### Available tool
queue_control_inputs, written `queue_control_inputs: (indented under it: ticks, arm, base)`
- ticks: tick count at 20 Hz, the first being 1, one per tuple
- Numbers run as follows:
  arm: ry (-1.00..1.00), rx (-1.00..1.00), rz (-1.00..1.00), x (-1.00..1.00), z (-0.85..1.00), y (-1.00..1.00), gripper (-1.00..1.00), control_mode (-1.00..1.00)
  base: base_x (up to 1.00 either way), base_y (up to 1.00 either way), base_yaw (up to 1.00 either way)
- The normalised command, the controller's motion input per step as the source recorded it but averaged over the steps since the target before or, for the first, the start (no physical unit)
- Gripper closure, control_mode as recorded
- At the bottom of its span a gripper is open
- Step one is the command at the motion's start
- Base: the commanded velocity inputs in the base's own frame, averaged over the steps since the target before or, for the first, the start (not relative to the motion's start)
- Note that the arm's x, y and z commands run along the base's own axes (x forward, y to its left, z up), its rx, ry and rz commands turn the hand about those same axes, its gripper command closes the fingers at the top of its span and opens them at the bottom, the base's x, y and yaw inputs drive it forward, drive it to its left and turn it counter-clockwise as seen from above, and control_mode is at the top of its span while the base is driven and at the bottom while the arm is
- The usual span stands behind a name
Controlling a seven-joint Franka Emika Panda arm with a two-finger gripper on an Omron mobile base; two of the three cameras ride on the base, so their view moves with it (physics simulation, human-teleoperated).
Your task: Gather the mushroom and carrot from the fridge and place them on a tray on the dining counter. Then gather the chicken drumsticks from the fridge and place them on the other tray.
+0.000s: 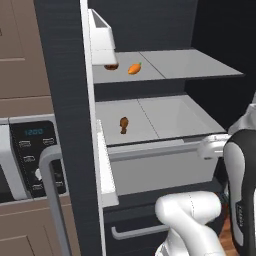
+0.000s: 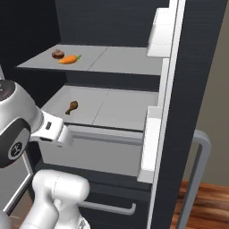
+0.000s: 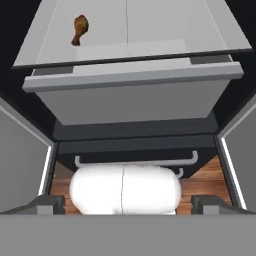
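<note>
1. We see the fridge with both doors swung open.
2. The mushroom sits near the upper shelf's front left corner, close to the carrot just to its right.
3. One drumstick lies on the lower shelf, left of its middle seam.
4. Our fingers stand wide apart, holding nothing, low before the fridge's drawer.
</note>
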Motion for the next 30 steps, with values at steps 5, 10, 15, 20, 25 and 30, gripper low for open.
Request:
queue_control_inputs:
  ticks: [5, 10, 15, 20, 25, 30]
  arm:
    - [0.01, 0.01, -0.05, 1.00, 0.00, 0.40, -1.00, -1.00]
    - [0.00, 0.01, -0.01, 0.88, -0.02, 0.40, -1.00, -1.00]
    - [0.00, 0.01, 0.02, 0.73, -0.14, 0.37, -1.00, -1.00]
    - [0.00, 0.00, 0.00, 0.60, -0.21, 0.36, -1.00, -1.00]
    - [0.00, 0.00, 0.00, 0.54, -0.24, 0.26, -1.00, -1.00]
    - [0.00, 0.00, 0.00, 0.54, -0.22, 0.20, -1.00, -1.00]
  base:
    - [0.00, 0.00, 0.00]
    - [0.00, 0.00, 0.00]
    - [0.00, 0.00, 0.00]
    - [0.00, 0.00, 0.00]
    - [0.00, 0.00, 0.00]
    - [0.00, 0.00, 0.00]
